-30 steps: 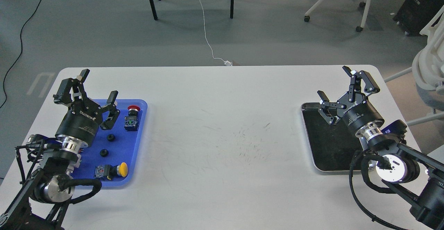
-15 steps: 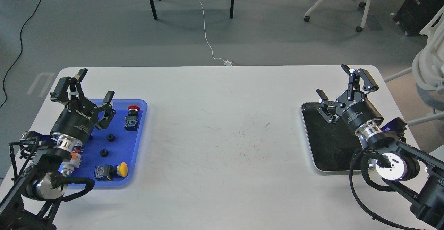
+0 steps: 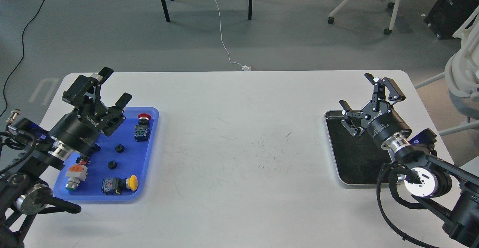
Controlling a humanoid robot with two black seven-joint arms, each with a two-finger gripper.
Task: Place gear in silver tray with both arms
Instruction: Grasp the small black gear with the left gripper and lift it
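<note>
Rightward, the rectangular silver tray (image 3: 346, 162), glossy dark bottom and rounded rim, lies empty beneath the right gripper (image 3: 357, 96), jaws spread. At left, two small black ribbed gears (image 3: 119, 148) rest on the blue plastic tray (image 3: 149, 143); left gripper (image 3: 114, 85) open, holding nothing.

Surface (image 3: 239, 135) white w/ faint dark scuff marks mid. Blue plastic tray (image 3: 149, 143): red-capped button switch (image 3: 143, 118) on black/blue body, yellow-capped one (image 3: 129, 183), orange/white part w/ green tip (image 3: 73, 175), 2 small black gears (image 3: 119, 148). Silver tray (image 3: 338, 165): shiny silver rim, dark reflective bottom. Both arms black w/ silver wrist rings; left tool (image 3: 112, 87) & right tool (image 3: 355, 91) black w/ white lettering.
</note>
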